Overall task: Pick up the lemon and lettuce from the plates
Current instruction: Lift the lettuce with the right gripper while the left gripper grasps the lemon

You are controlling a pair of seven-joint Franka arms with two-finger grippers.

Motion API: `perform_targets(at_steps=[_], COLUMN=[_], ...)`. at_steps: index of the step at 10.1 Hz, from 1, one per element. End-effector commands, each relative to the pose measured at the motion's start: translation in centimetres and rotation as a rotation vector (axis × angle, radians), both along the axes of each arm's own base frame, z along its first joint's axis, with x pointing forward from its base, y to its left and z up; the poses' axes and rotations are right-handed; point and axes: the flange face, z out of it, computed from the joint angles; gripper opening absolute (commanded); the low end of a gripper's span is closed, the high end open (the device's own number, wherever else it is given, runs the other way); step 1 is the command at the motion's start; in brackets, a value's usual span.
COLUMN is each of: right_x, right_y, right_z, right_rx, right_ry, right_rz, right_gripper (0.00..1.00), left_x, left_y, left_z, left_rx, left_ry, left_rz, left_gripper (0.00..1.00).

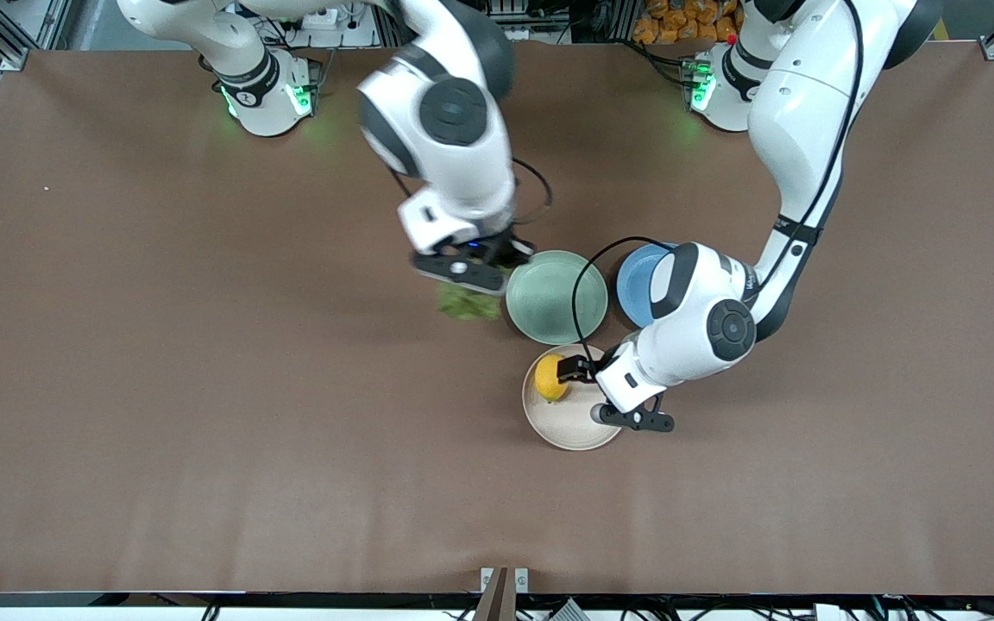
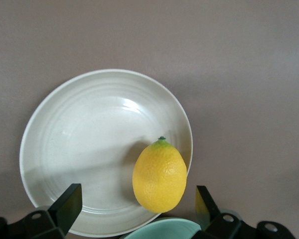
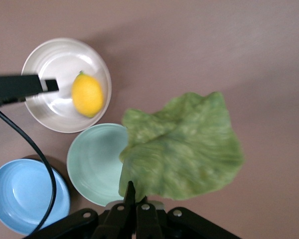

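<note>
The lemon (image 1: 550, 378) lies on the beige plate (image 1: 579, 427), near its rim. My left gripper (image 1: 569, 372) is open, still above this plate and the lemon. In the left wrist view the lemon (image 2: 159, 175) sits between the two spread fingers (image 2: 67, 204) on the beige plate (image 2: 84, 144). My right gripper (image 1: 481, 274) is shut on the lettuce (image 1: 468, 303), which hangs over the table beside the mint green plate (image 1: 553, 297). In the right wrist view the gripper (image 3: 135, 198) pinches the edge of the lettuce (image 3: 184, 149), beside the bare mint plate (image 3: 92, 164).
A blue plate (image 1: 635, 278) stands beside the mint plate, toward the left arm's end of the table, partly under the left arm. The three plates stand close together. Brown tabletop (image 1: 204, 388) spreads all round them.
</note>
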Motion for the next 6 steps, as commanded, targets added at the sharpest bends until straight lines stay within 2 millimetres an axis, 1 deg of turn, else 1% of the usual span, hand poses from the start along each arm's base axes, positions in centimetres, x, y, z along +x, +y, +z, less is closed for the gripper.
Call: perform_targets(at_steps=[1,2,3,4,5,6], right_x=[2.1,3.9,5.8,7.5,9.1,10.3], right_y=[-8.7,-13.3,-18.2,-23.0,-28.4,-33.7], right_z=[4.0,4.9,5.4,5.5,5.6,4.8], right_rx=[0.014,0.006,-0.007,-0.025,-0.034,-0.056], right_ry=[0.075,0.095,0.098,0.096,0.098,0.113], right_rz=[0.067,0.083,0.093,0.116,0.136,0.166], right_gripper=[0.0,0.0,0.0,0.0,0.0,0.0], left_x=[-1.9,-1.9,-2.1,-2.0,-1.9,-1.6], left_y=[-4.1,-4.3,-4.7,-4.6,-4.6,-4.6], left_z=[-2.3,-2.6,-3.1,-3.3,-3.5,-3.6], left_rx=[-0.006,-0.009,-0.007,-0.008,-0.011,-0.018], left_ry=[0.015,0.02,0.029,0.027,0.018,-0.002], left_rz=[0.013,0.066,0.071,0.076,0.082,0.091], left_gripper=[1.0,1.0,1.0,1.0,1.0,1.0])
